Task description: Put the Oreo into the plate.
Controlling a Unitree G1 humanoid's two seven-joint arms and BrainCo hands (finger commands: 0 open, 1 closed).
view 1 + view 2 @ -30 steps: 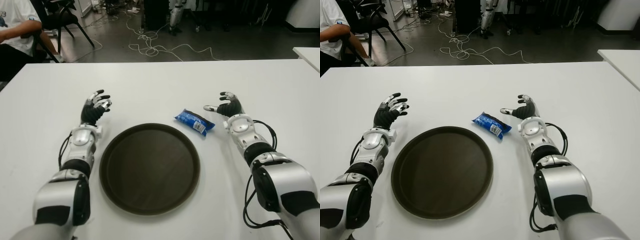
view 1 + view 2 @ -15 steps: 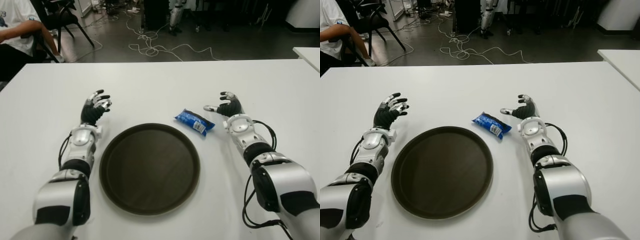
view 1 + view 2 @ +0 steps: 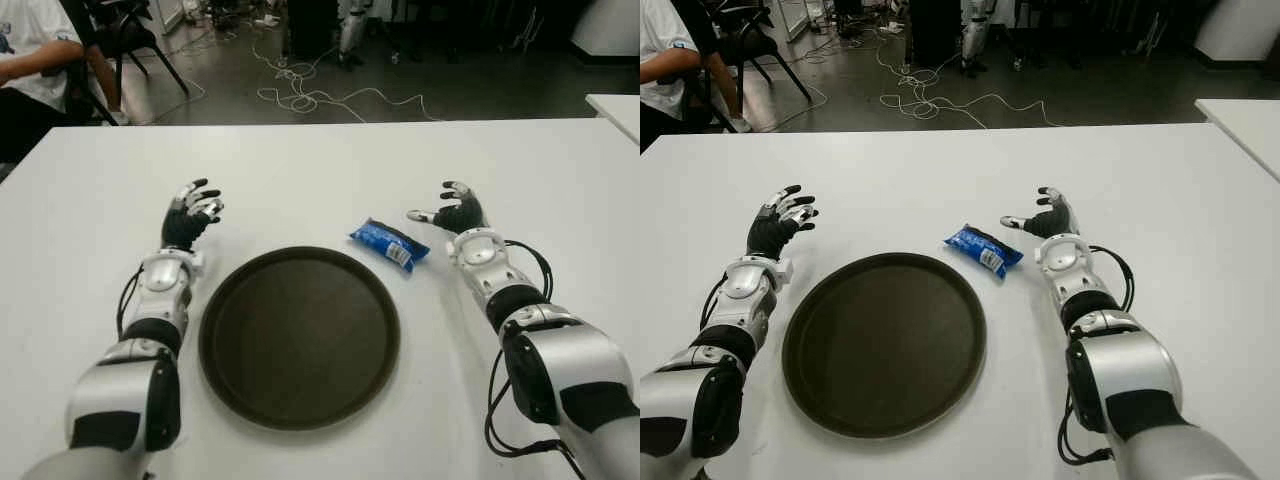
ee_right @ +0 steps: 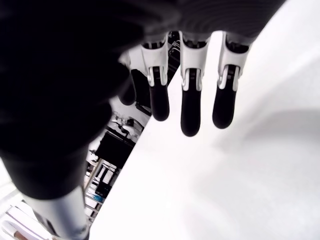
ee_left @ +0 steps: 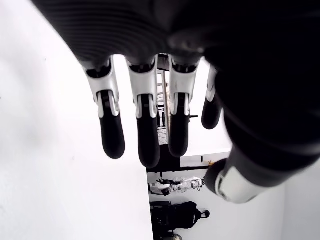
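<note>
Left hand (image 3: 190,217) shows left of the plate's far-left rim, fingers (image 5: 141,131) extended and loose, holding nothing; idle, well apart from the packet. Whether it touches the counter can't be told.

Plate (image 3: 300,412): round, dark brown, shallow rim, nothing in it, centre of the near counter between the two forearms.

Oreo packet (image 3: 389,243): blue wrapper, lying flat on the counter just beyond the plate's far-right rim, close to it but not on it. Long axis runs diagonal, far-left end to near-right end, white label patch at the near-right end.

Right hand (image 3: 452,212) is just right of the packet and slightly farther back, thumb pointing toward it, a gap between. Its fingers (image 4: 191,99) are straight and spread, nothing grasped. This is clearly the nearer hand; the packet lies to its left and a bit nearer the robot, so the reach likely goes leftward, closing across the packet's short side. Grasp not yet begun, by my reading.

Counter (image 3: 300,170): plain white, carrying only the plate and the packet. Behind: dark floor with loose white cables (image 3: 320,95), black chairs (image 3: 125,40) far left, a seated person (image 3: 30,60) in a white shirt at the far-left edge, another white table corner (image 3: 615,105) far right.
</note>
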